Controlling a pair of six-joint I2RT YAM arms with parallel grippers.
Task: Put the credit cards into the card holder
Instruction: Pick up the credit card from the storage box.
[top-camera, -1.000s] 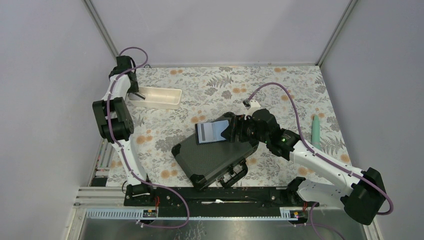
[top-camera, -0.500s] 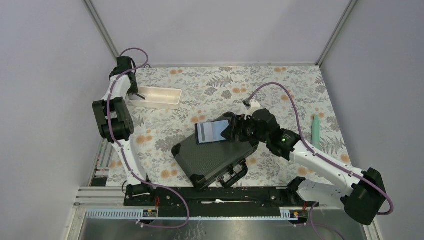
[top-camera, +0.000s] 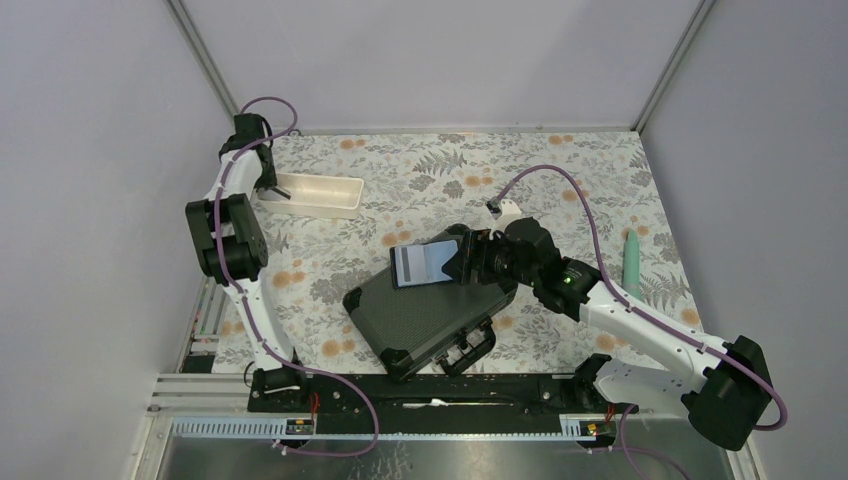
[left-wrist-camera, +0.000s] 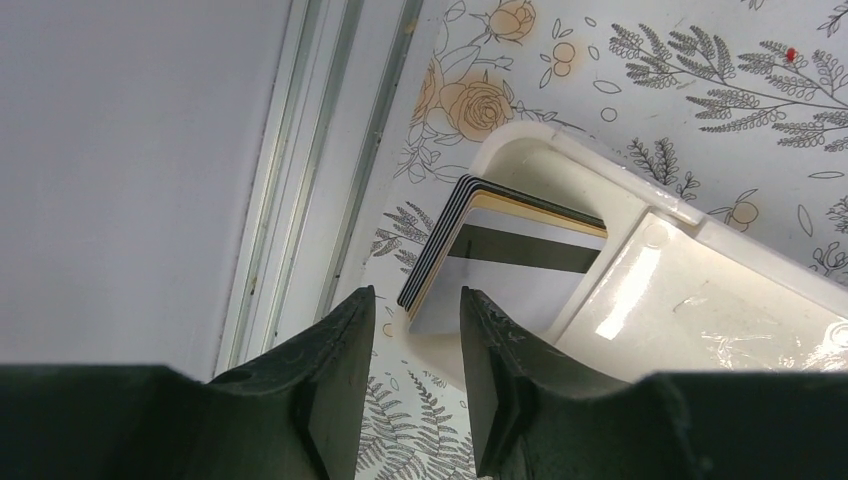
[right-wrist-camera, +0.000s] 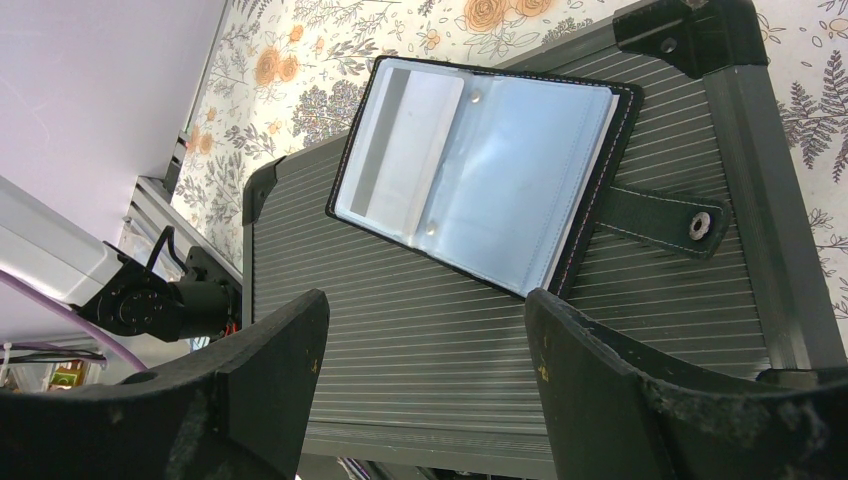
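The credit cards are a stack of several, dark, yellowish and a pale one with a black stripe, leaning on edge in the left end of the white tray. My left gripper is open with a narrow gap, its fingertips just short of the stack's near corner. In the top view it sits at the tray's left end. The card holder lies open, grey-blue pockets up and snap tab out, on the black hard case. My right gripper is wide open and empty beside it, and also shows in the top view.
The black hard case with a handle lies in the middle of the flowered tablecloth, with the card holder on top. The white tray is at the back left near the wall rail. A pale green stick-like object lies at the right.
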